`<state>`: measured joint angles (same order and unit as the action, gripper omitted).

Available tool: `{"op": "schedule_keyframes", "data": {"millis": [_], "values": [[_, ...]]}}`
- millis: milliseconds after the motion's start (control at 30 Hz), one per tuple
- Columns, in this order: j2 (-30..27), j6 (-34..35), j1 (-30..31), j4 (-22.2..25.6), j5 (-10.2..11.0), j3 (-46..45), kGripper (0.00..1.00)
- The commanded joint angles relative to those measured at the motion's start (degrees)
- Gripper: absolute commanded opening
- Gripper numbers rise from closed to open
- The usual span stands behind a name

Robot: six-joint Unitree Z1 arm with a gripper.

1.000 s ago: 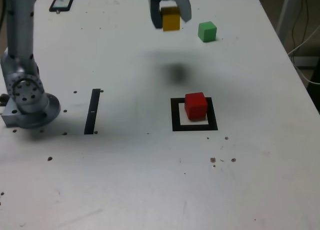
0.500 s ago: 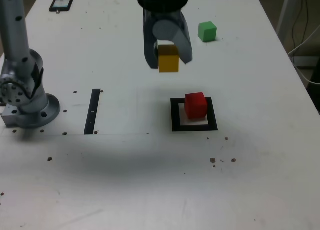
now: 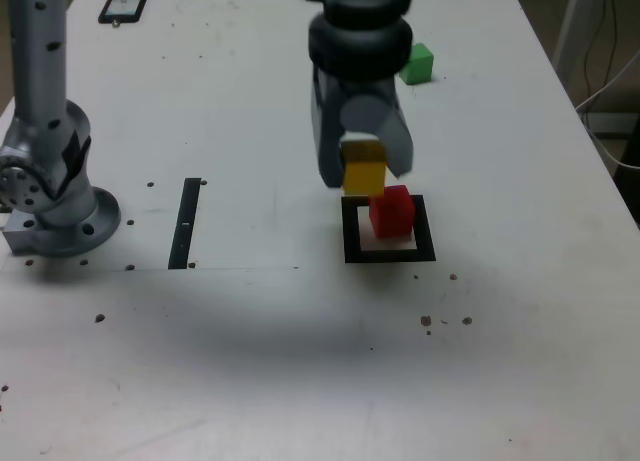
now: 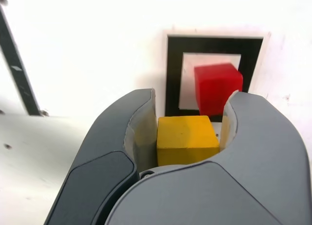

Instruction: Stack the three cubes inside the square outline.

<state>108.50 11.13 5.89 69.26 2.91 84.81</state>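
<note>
Your hand (image 3: 364,173) pinches the yellow cube (image 3: 363,167) between its fingers, held in the air just beside the red cube (image 3: 391,210) inside the square outline (image 3: 350,229).

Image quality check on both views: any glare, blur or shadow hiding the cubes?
Exterior view: sharp; soft arm shadow on the table, clear of the red cube and green cube. Wrist view: table overexposed to near white, gripper slightly soft, yellow cube and square outline still legible.

White table (image 3: 520,381), cables (image 3: 610,61) beyond
</note>
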Motion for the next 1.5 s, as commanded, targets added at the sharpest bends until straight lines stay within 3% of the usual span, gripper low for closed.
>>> {"op": "schedule_keyframes", "data": {"millis": [0,500,1300,1467], "values": [[0.7,1.2,0.3,-0.3,0.1,0.7,0.20],[0.7,2.0,-0.3,-3.5,3.4,-1.1,0.20],[3.6,1.9,-1.3,-6.1,2.8,-0.9,0.26],[4.0,1.3,-1.5,-6.1,2.2,-0.9,0.35]]}}
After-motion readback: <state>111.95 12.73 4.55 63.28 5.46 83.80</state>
